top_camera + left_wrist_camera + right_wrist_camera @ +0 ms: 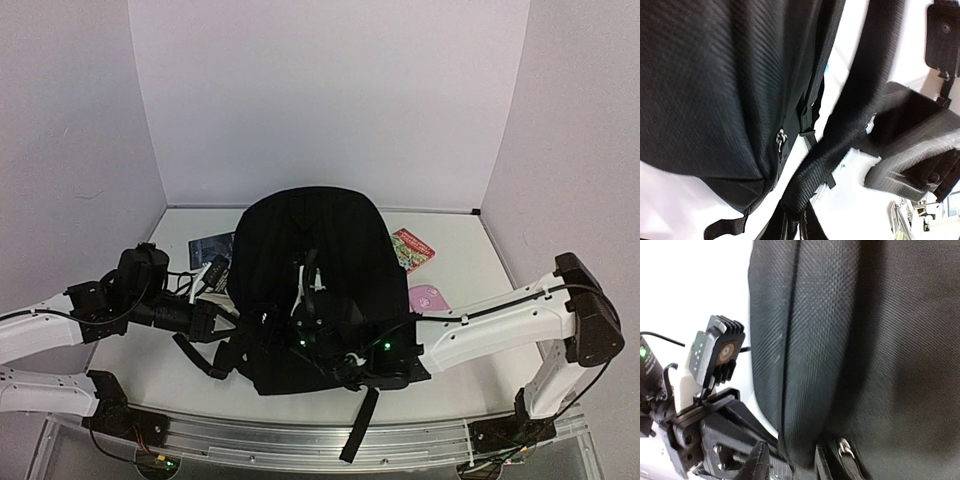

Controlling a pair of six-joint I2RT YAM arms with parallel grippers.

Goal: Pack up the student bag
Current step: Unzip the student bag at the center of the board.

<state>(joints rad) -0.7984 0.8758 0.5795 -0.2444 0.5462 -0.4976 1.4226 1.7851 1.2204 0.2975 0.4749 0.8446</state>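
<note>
The student bag (310, 260) stands upright in the middle of the worktop (470, 268), straps at our end. Our left pincer (220, 320) sits at the bag's left edge, by a shoulder strap (855, 110); its jaws grip the strap. Our right pincer (372, 374) is on the near end, fabric bunched by its fingertips (759, 462) near a zipper pull (844, 445). Gripping or not, we cannot tell.

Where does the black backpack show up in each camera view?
Top external: student bag stands at the centre.
Left wrist: the bag fills the left and top.
Right wrist: the bag fills the right side.
Shared landmark: left arm, beside the bag in the top and right wrist views.
</note>
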